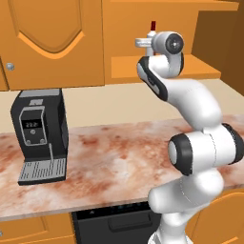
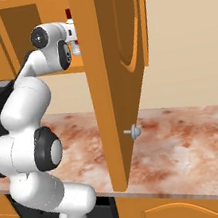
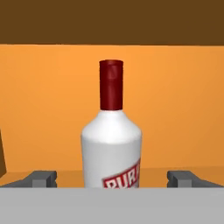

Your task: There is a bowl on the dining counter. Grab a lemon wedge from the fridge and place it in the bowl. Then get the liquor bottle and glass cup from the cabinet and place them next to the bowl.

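- In the left base view, a black coffee machine (image 1: 40, 136) stood at the left of the marbled counter (image 1: 119, 157), under a closed cabinet door (image 1: 52, 38).
- Further right, the arm reached up into the open cabinet; behind its wrist the red cap and part of the white body of the liquor bottle (image 1: 153, 25) showed, the rest being hidden by the arm.
- In the right base view, the coffee machine was mostly covered by the arm, and the bottle (image 2: 73, 33) was a thin strip between the wrist and the open cabinet door (image 2: 117, 74), which cut off the shelf behind it.
- In the hand view, the gripper (image 3: 115, 179) stood wide, one finger (image 3: 41, 178) to each side of the upright white bottle (image 3: 111, 153), apart from it; its red label was cut off below.
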Controlling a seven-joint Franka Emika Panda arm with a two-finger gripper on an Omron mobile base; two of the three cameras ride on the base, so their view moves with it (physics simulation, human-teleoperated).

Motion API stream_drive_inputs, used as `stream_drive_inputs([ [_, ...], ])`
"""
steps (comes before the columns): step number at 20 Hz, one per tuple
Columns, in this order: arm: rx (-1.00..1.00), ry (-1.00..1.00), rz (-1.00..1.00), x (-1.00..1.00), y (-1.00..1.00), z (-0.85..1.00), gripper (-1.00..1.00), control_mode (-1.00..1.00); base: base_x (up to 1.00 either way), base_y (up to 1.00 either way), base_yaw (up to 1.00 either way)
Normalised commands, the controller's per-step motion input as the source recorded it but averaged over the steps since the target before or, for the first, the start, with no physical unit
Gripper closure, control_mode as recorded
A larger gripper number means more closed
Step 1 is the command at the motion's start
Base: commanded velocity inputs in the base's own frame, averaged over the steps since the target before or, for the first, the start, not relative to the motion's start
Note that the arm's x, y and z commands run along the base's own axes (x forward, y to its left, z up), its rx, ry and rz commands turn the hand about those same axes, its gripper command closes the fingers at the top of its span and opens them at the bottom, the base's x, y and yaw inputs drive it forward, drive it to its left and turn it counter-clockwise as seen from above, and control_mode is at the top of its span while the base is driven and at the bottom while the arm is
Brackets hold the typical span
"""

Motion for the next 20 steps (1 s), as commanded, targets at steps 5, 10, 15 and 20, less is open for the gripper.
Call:
stream_drive_inputs([
  [5, 0.00, 0.00, 0.00, 0.25, 0.00, 0.00, -1.00, -1.00, 0.00, 0.00, 0.00],
  [10, 0.00, 0.00, 0.00, 0.24, 0.00, 0.00, -1.00, -1.00, 0.00, 0.00, 0.00],
  [15, 0.00, 0.01, 0.00, 0.21, 0.00, 0.00, 1.00, -1.00, 0.00, 0.00, 0.00],
  [20, 0.00, 0.00, 0.00, 0.00, 0.00, 0.00, 1.00, -1.00, 0.00, 0.00, 0.00],
])
